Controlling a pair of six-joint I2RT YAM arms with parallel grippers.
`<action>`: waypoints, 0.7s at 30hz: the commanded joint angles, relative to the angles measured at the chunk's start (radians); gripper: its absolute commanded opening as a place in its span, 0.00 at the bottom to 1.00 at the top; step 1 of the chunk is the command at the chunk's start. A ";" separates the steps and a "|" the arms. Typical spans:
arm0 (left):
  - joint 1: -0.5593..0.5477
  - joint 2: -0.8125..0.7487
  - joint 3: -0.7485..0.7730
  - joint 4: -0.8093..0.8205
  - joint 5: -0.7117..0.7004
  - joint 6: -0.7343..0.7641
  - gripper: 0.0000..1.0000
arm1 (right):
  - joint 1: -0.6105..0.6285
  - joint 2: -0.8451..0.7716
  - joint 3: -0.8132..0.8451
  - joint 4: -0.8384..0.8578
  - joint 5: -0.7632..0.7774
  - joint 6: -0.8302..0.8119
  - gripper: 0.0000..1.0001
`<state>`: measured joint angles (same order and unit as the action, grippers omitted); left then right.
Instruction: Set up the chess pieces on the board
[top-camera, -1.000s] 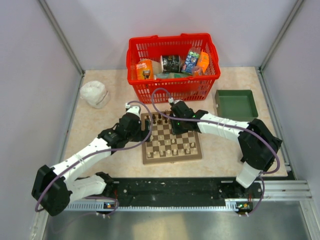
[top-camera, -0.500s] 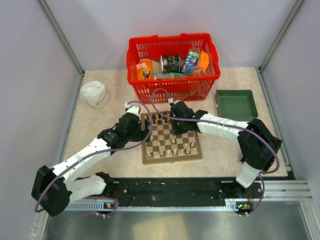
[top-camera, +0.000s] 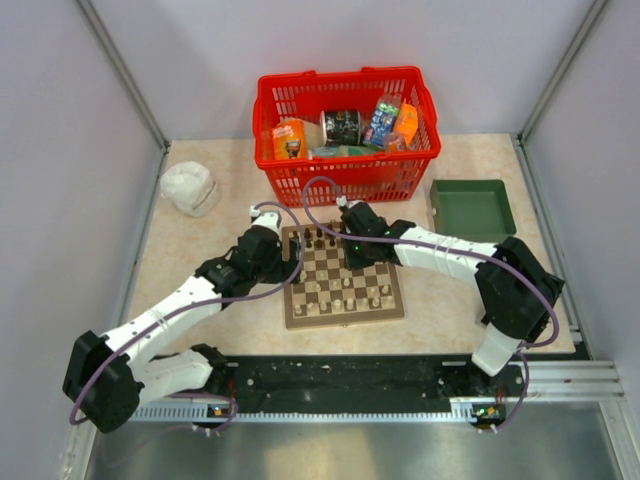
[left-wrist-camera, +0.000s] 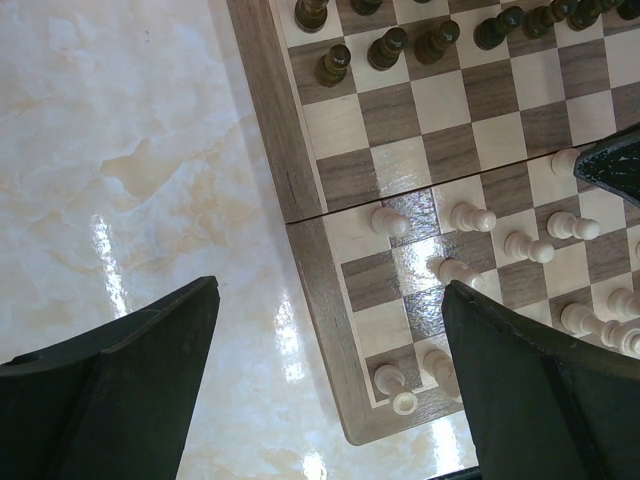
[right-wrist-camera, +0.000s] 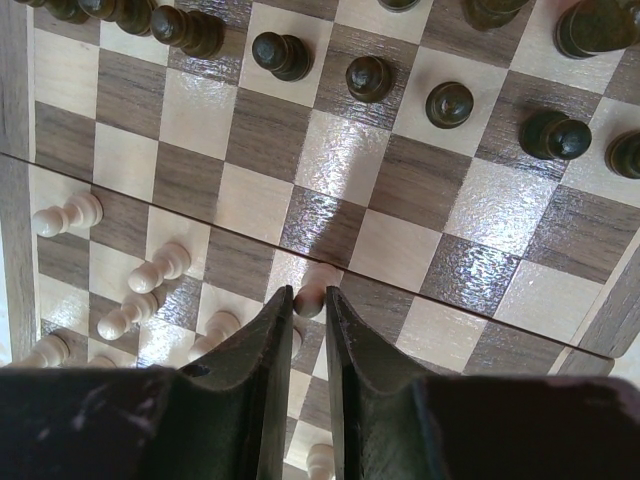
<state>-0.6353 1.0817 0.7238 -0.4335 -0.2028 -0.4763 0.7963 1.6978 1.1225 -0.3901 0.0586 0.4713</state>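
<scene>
Red basket (top-camera: 345, 182), green tray (top-camera: 472, 212), white bundle (top-camera: 188, 187)

Left end effector (left-wrist-camera: 328, 290), jaws wide apart, straddles the board's (left-wrist-camera: 262, 90) border.

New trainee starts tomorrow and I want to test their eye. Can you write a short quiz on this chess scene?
1. True or false: the left gripper is shut on a dark piece.
2. The pawn between the right gripper's tips is: A) dark brown B) pale tan C) green.
3. Fill in: the basket behind the board is ____.
Key: 1 false; 2 B; 3 red.
</scene>
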 joint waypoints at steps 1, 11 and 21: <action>0.006 -0.020 -0.007 0.016 -0.010 0.005 0.99 | 0.012 -0.042 0.023 -0.006 0.001 -0.008 0.18; 0.006 -0.016 0.000 0.022 -0.004 0.007 0.99 | 0.012 -0.182 -0.038 -0.052 0.012 0.007 0.18; 0.008 -0.006 0.002 0.036 0.013 0.002 0.99 | 0.017 -0.257 -0.141 -0.076 -0.029 0.036 0.19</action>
<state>-0.6327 1.0821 0.7216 -0.4328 -0.1986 -0.4763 0.7967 1.4811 1.0023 -0.4553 0.0521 0.4904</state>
